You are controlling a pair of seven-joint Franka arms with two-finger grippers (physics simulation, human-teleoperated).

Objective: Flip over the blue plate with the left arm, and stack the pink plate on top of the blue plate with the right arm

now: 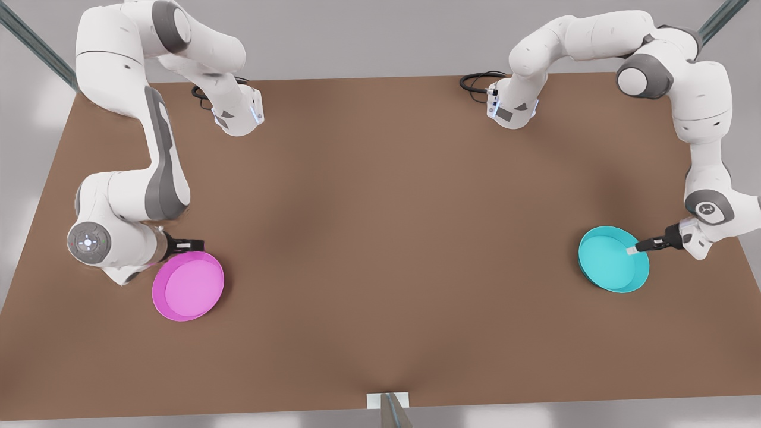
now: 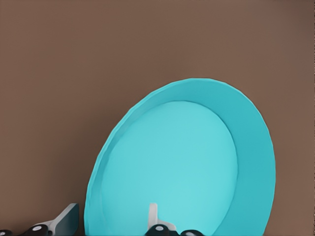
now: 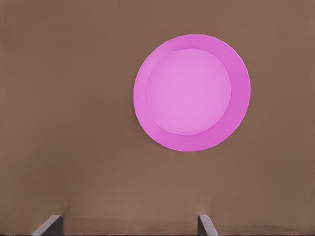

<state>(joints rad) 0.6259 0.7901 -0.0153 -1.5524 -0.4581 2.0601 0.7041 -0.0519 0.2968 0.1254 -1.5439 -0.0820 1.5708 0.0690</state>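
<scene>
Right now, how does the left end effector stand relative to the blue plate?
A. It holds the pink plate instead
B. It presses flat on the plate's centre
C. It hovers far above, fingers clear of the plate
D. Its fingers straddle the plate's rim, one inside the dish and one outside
D: in the left wrist view the left end effector has one finger inside the blue plate and one outside its rim.

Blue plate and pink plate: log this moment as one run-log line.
left gripper: fingers straddling blue plate rim, plate flat | right gripper: open, beside pink plate, no contact | pink plate: flat on table | stack: not started
</scene>
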